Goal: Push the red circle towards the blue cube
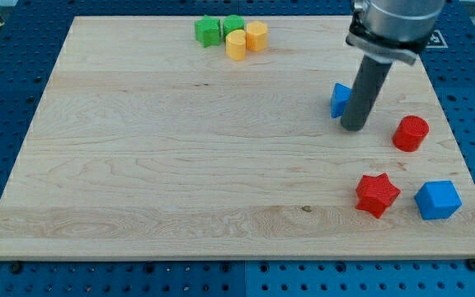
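The red circle (410,133) lies near the board's right edge. The blue cube (438,200) sits below it at the lower right. My tip (353,128) is down on the board to the left of the red circle, with a gap between them. The rod partly hides a second blue block (339,99), whose shape I cannot make out, just left of it.
A red star (377,195) lies left of the blue cube. Two green blocks (209,31) (233,25) and two yellow cylinders (237,45) (256,35) cluster at the board's top. The wooden board (180,148) ends close to the right of the red circle.
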`<state>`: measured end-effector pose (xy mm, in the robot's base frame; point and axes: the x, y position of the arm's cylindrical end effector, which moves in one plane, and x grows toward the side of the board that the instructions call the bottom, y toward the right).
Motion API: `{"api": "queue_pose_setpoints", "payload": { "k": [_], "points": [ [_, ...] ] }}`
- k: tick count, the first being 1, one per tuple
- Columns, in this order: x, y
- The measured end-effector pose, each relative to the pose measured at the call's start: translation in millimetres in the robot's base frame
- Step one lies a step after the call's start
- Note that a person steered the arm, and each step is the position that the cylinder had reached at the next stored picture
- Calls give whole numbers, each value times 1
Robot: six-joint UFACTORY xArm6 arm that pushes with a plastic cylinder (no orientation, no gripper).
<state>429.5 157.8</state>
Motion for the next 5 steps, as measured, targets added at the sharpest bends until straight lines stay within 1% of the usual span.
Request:
{"api": "queue_pose_setpoints", "payload": {
  "k": [2, 3, 5],
  "points": [
    [-29, 29],
    [-26, 48],
    [14, 62]
  ]
}}
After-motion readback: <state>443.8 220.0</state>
